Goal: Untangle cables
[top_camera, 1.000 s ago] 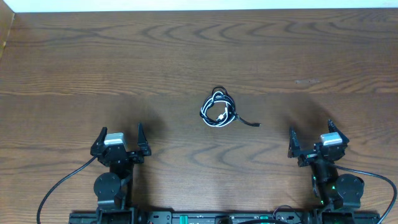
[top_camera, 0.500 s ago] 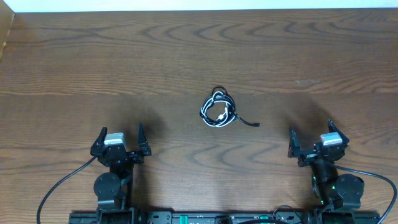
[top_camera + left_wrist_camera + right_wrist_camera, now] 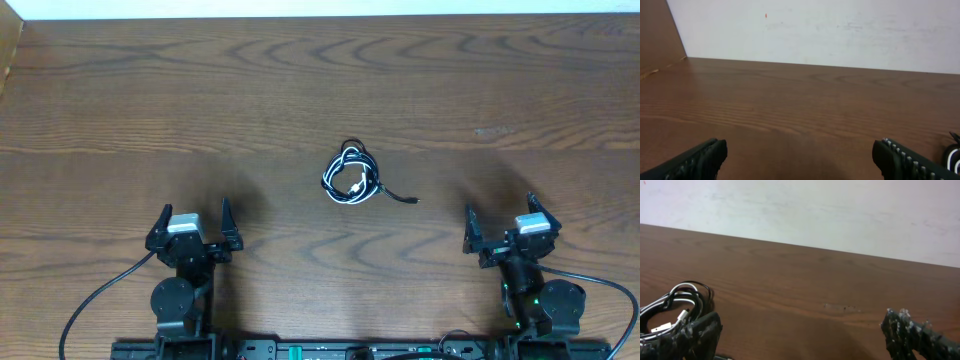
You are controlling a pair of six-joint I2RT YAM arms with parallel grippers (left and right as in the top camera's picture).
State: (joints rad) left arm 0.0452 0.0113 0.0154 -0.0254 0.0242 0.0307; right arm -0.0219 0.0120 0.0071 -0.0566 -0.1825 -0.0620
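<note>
- While nothing was in contact with them, the cables (image 3: 351,176) were recorded as one small tangled bundle, black and white loops together, near the middle of the tabletop (image 3: 300,80).
- One black end was seen trailing out to the right of the bundle.
- The left jaws were found spread wide, nothing held.
- The right jaws were likewise found wide apart and empty, well apart from the bundle.

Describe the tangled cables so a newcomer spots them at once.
On the brown wooden table, look beyond and between the left gripper and right gripper. There sits a small coiled bundle of thin black and white cords, a black tail trailing toward the right. Unlike the arms' thicker black wires, it lies unattached.
</note>
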